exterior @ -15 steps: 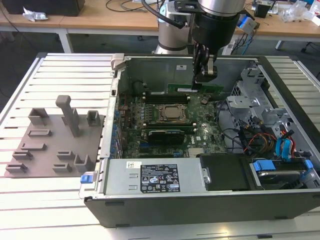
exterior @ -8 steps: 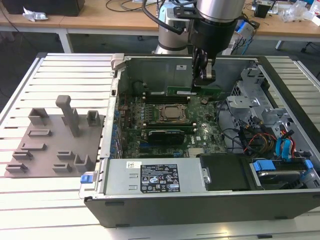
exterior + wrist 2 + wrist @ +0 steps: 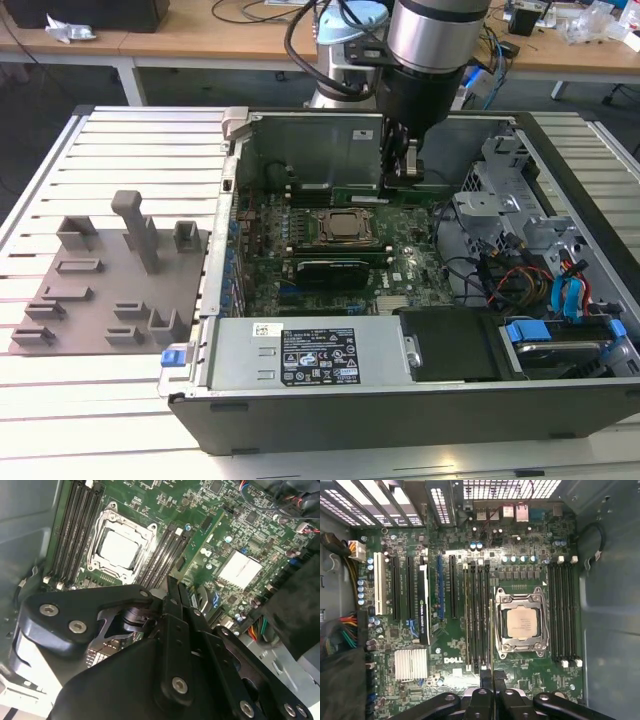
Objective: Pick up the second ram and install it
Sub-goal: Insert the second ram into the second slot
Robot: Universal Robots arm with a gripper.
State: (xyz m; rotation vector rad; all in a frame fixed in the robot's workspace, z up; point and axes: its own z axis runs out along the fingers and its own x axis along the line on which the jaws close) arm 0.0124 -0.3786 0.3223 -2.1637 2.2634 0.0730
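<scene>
Now | claw (image 3: 493, 676) clenched on second ram (image 3: 492, 630) | held edge-on over motherboard (image 3: 451, 647)

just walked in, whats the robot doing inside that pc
The arm's gripper is down inside the open computer case, with the second ram, a thin green stick, clamped between its fingers. In the first wrist view the stick is seen edge-on, lined up along the memory slots beside the CPU socket. It looks held just over the board, but I can't tell whether it has entered a slot.
</scene>
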